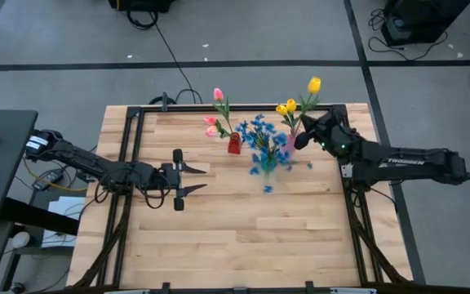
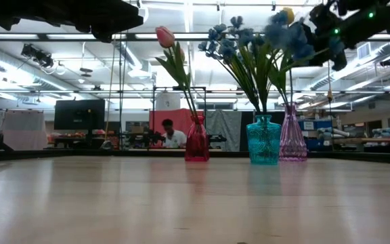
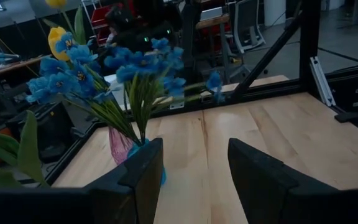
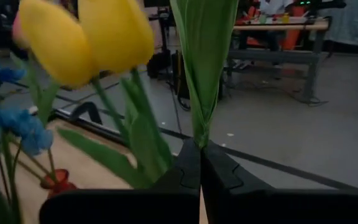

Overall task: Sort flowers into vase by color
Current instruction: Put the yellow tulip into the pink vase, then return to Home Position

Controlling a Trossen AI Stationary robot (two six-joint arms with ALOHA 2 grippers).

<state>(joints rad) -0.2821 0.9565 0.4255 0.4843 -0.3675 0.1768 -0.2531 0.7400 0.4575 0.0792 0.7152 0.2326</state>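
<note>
I see three vases standing in a row near the far edge of the table [image 1: 219, 245]: a red vase [image 1: 234, 144], a teal vase [image 1: 268, 162] and a pink vase [image 1: 291, 140]. The red vase holds the pink tulips [image 1: 214, 122], whose stems rise and lean away from the arms toward the table's far edge. The blue blossoms [image 1: 261, 135] stand in the teal vase, stems upright and fanning out at the top.

My right gripper [image 1: 304, 133] sits up high just beside the pink vase, at the level of the yellow tulips [image 1: 286, 108]. In the right wrist view its fingers [image 4: 188, 168] are pressed together on a green stem [image 4: 199, 93] that runs up from between them. The stem's long axis stands roughly upright, with the yellow tulip [image 1: 314, 84] at its top, pointing up and leaning toward the far edge, beyond the gripper. The other yellow tulips stand close beside the held stem.

My left gripper [image 1: 184, 179] hangs high over the left-middle of the table, well apart from the vases, fingers [image 3: 143, 171] partly open and holding nothing. It faces the teal vase across bare wood.
</note>
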